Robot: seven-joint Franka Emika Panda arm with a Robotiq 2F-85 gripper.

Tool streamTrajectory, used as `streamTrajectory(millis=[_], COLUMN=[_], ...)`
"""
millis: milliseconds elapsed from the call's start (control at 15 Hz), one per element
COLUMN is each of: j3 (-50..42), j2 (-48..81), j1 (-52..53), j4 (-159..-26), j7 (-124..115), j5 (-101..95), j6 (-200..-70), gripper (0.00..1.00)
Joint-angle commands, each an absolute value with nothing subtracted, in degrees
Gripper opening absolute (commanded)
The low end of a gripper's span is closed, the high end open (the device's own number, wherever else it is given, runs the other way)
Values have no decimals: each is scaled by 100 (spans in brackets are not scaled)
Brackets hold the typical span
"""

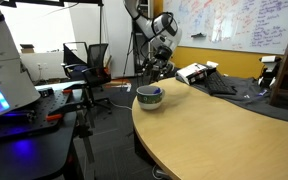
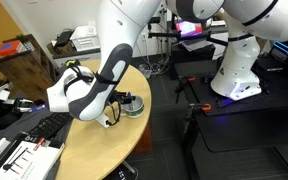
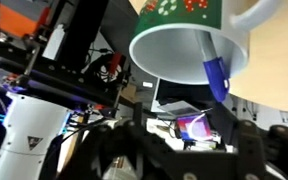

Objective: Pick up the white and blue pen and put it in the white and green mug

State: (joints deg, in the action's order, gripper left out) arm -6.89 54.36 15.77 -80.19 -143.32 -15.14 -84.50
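Spanning the lower right of the frame in an exterior view: tan curved table (image 1: pixel 214 140). It also fills the lower left in the opposing camera (image 2: pixel 79 150).

White Panda arm (image 1: pixel 149 25) comes down at upper centre, behind the table's far edge. In an exterior view it crosses mid-frame very close to the lens (image 2: pixel 114 50).

Whiteboard (image 1: pixel 239 22) at upper right, covered in writing. Black office chair (image 1: pixel 89 58) at left of centre, on the floor.

Gripper (image 1: pixel 156 70) hangs just above and behind the mug. In the wrist view (image 3: pixel 189 140) its 2 dark fingers (image 3: pixel 252 152) sit at the bottom edge, spread apart, nothing between them.

White and green mug (image 1: pixel 149 98) stands upright on the table near its edge, just beside the gripper (image 2: pixel 133 106). In the wrist view it fills the top centre (image 3: pixel 174 45), white inside facing the camera.

White and blue pen (image 3: pixel 215 72) is inside the mug, leaning on the inner wall, 1 end poking past the rim.
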Motion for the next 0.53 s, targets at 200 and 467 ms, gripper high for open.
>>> streamTrajectory(millis=[200,467], j3=[-532,-485], j2=[3972,3395], j1=[1526,1555], j4=[-9466,-10163], j7=[-13876,-13917], j5=[-1595,-1796], j6=[-9735,-9967], gripper=[100,100])
